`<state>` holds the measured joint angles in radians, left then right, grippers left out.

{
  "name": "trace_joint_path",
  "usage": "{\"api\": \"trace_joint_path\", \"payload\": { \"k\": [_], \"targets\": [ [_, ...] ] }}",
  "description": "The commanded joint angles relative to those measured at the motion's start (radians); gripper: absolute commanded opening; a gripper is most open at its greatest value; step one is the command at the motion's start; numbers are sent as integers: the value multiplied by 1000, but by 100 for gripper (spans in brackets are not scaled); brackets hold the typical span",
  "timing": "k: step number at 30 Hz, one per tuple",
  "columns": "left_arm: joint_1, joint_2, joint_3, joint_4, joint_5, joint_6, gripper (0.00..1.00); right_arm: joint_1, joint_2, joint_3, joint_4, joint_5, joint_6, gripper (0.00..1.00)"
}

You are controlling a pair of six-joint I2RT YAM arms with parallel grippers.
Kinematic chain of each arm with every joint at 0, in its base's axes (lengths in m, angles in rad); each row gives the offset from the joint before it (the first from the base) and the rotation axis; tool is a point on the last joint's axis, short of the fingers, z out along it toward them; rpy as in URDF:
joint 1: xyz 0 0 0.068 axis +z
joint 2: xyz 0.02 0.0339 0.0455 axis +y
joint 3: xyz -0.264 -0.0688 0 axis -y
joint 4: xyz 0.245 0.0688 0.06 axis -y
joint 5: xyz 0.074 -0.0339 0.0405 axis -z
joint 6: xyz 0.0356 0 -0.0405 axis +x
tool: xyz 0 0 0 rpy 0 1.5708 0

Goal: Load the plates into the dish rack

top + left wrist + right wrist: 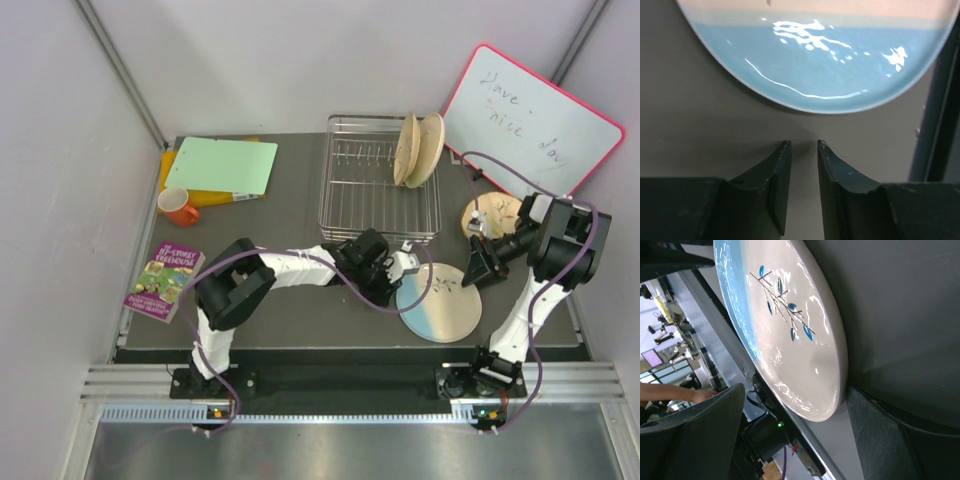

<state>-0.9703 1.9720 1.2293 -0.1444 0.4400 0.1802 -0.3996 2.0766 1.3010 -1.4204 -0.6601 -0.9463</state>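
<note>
The dish rack [378,180] stands in the middle of the dark table [290,215], toward the far side. It holds two plates, both on edge in its far right corner and leaning against each other: a peach plate [405,150] and, just right of it, a pale yellow-green plate [431,148]. The other slots of the rack hold nothing.

Two more plates lie flat on the table. The blue and cream plate [438,302] sits near the front edge, in front of the rack's near right corner. A second peach plate [503,210] lies to the right of the rack, below the whiteboard [530,120], partly hidden by the right arm.

The left gripper [804,144] reaches across the table and hangs low just short of the blue rim of the blue and cream plate [840,70]. Its fingers [780,170] stand a narrow gap apart with nothing between them, only bare table.

The right gripper [795,390] is spread wide at the cream side of the same plate [790,330]. The plate's rim lies between its two fingers, close to one finger [890,440], and the fingers are not pressed onto it.

At the left of the table are an orange mug [178,205], a green sheet [222,165] and a book [165,282].
</note>
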Motion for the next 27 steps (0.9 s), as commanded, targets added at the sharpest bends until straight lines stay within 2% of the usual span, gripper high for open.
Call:
{"api": "trace_joint_path", "payload": {
  "k": [1, 8, 15, 18, 24, 27],
  "targets": [
    [-42, -74, -50, -98, 45, -38, 34, 21, 20, -22, 213, 37, -23, 83],
    [-182, 10, -2, -12, 69, -94, 34, 22, 11, -62, 242, 42, 1, 83],
    [-186, 93, 73, 52, 25, -127, 33, 22, -3, -127, 247, 62, -22, 83],
    [-183, 93, 88, 11, 14, -125, 33, 22, -1, -131, 255, 65, -22, 82],
    [-180, 1, -20, 0, -32, -97, 33, 27, 5, -74, 273, 44, 21, 82],
    [-177, 16, -11, -21, -17, -84, 33, 45, -3, -59, 302, 36, 79, 81]
  ]
}}
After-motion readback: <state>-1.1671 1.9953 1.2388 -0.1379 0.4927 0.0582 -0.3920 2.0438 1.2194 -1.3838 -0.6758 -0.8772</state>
